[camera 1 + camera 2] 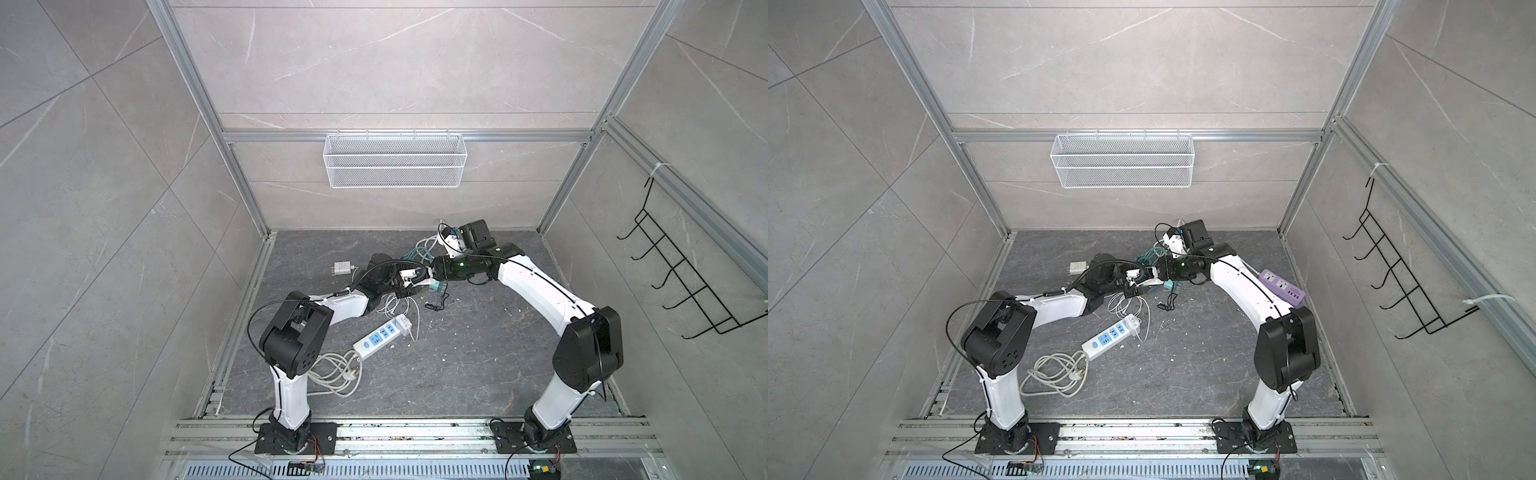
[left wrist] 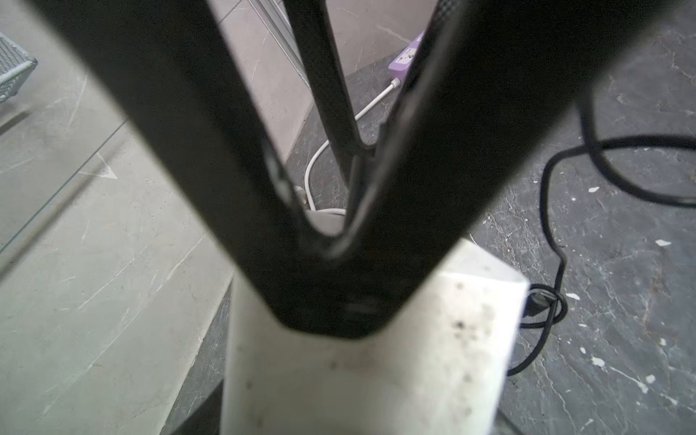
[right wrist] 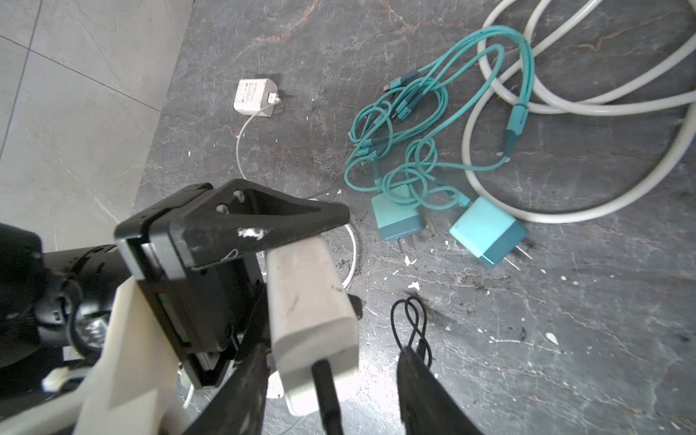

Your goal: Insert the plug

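Meeting over worktop.
Left end effector grips white adapter; right end effector parted at its cabled end.

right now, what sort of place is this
Probably a robot test cell: an aluminium frame, robot arms bolted to a rail, and a power strip and chargers laid out.

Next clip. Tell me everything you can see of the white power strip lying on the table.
The white power strip is a slim bar, plastic by its look, with a row of blue socket faces and a round blue button at its near end. It lies flat and diagonal on the dark table, beside the left arm. A small white block sits at its far end. Its pale cord lies coiled off the near end, plug free. Nothing grips it.
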You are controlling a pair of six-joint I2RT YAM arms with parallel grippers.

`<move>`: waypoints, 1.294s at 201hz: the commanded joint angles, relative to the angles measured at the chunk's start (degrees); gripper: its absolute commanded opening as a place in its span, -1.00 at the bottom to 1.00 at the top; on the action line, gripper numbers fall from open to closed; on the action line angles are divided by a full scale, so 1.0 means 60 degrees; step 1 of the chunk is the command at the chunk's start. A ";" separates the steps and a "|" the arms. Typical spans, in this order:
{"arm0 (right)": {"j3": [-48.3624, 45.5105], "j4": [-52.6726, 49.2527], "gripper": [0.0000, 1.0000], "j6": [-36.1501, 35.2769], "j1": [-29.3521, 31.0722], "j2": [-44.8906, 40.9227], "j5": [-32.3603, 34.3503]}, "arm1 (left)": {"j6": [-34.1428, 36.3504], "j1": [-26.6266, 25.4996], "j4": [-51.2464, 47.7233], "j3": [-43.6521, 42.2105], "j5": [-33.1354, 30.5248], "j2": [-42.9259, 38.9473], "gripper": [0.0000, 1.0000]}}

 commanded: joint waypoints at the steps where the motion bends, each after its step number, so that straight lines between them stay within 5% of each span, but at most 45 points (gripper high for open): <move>1: -0.0163 0.0317 0.14 0.0226 0.0157 -0.0311 -0.0220 | -0.0697 -0.0042 0.0884 0.0407 0.0167 0.0012 -0.22; 111: -0.2037 0.0488 0.27 0.0875 -0.0570 -0.2577 0.1405 | -0.1804 0.0172 0.1758 0.0293 -0.0280 0.0175 -0.23; 175: -0.5471 0.3741 0.22 0.1867 0.0223 -0.5416 0.0659 | -0.3543 0.0206 0.1468 0.0356 -0.0605 0.0022 -0.28; 216: -0.5591 0.5381 0.18 0.1750 0.1420 -0.4582 0.0914 | -0.4413 0.0038 0.1247 0.0158 -0.1132 -0.0435 -0.27; 260: -0.5271 0.6839 0.19 0.1990 0.1531 -0.3066 0.1472 | -0.4405 -0.0009 0.1237 -0.0214 -0.0979 -0.0886 -0.27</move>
